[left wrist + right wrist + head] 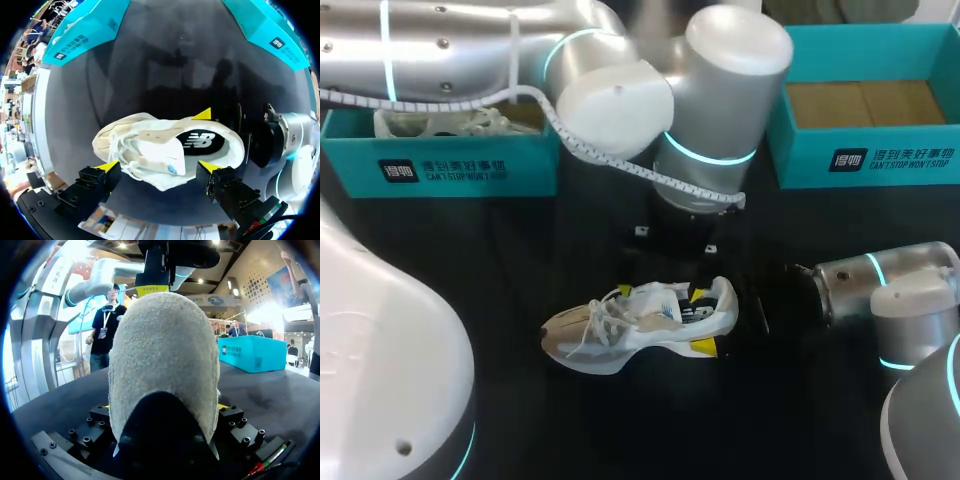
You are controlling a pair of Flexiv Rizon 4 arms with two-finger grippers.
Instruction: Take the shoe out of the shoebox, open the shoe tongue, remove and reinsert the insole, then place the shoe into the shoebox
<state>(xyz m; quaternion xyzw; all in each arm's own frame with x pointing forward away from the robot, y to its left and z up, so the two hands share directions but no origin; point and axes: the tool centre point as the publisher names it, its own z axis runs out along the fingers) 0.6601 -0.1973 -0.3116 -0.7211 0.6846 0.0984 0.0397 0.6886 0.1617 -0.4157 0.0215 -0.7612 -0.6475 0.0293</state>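
The pale mesh shoe [640, 325] is out on the black table [470, 250], so step one looks done. Its dark, smooth insole [202, 142] sits inside, and I can't tell whether it has been out. Boxing in the teal cardboard shoebox [860, 160], far right, remains. The right end effector [702, 321] clamps the fuzzy heel. The left end effector [159, 166] hangs above, spread wide and empty.

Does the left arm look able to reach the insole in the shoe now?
Probably yes. The left end effector hangs open above the shoe, and the insole shows uncovered through its opening. The right end effector grips only the heel, clear of the opening.
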